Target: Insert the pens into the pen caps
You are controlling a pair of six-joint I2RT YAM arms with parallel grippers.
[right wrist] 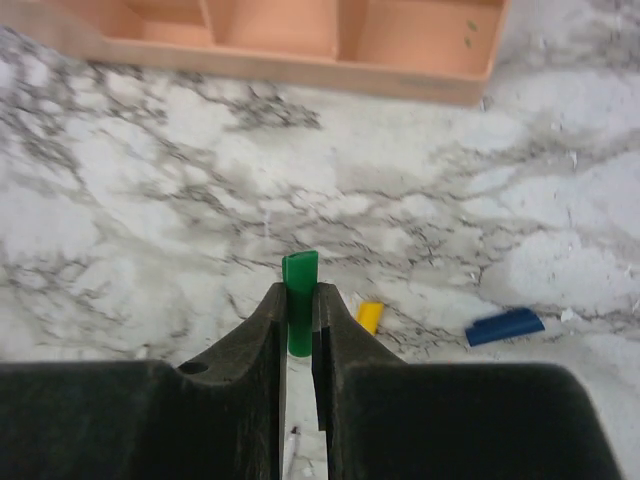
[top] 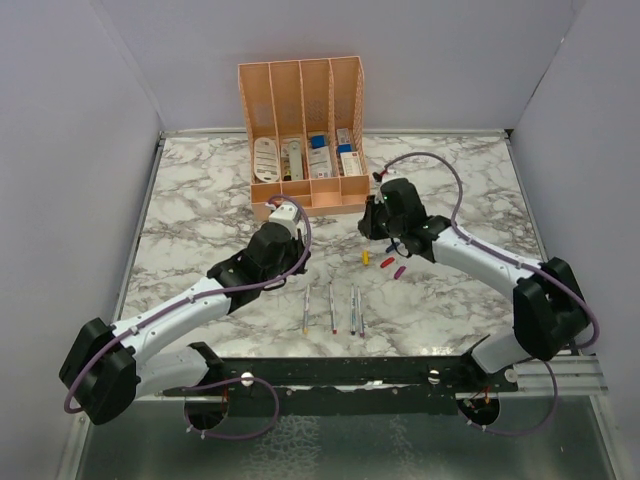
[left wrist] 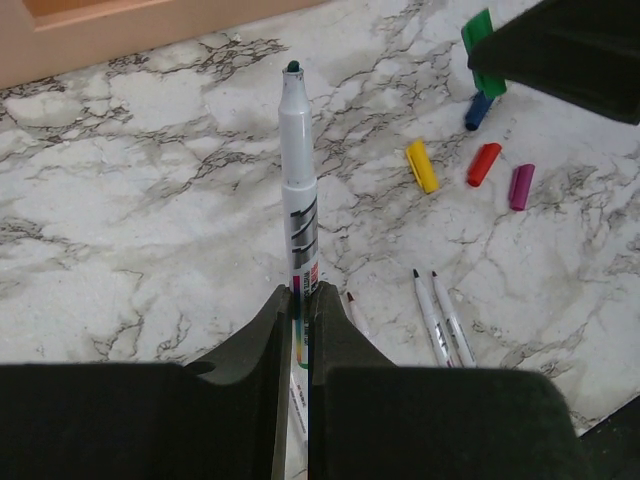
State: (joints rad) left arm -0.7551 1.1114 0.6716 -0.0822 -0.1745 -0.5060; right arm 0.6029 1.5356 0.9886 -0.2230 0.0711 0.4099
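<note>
My left gripper (left wrist: 298, 292) is shut on a grey-white pen (left wrist: 298, 190) with a dark green tip, holding it above the table, tip pointing away. My right gripper (right wrist: 299, 290) is shut on the green cap (right wrist: 300, 272), which also shows in the left wrist view (left wrist: 480, 40), up and right of the pen tip. The yellow cap (left wrist: 422, 166), red cap (left wrist: 483, 164), magenta cap (left wrist: 521, 186) and blue cap (left wrist: 478, 110) lie on the marble. Several more pens (top: 331, 308) lie side by side near the front. In the top view the two grippers (top: 285, 212) (top: 375, 217) face each other.
The peach organizer (top: 300, 100) with white and blue boxed items stands at the back centre, just beyond both grippers. Its front edge shows in the right wrist view (right wrist: 300, 62). Grey walls enclose the marble table (top: 200, 200) on three sides.
</note>
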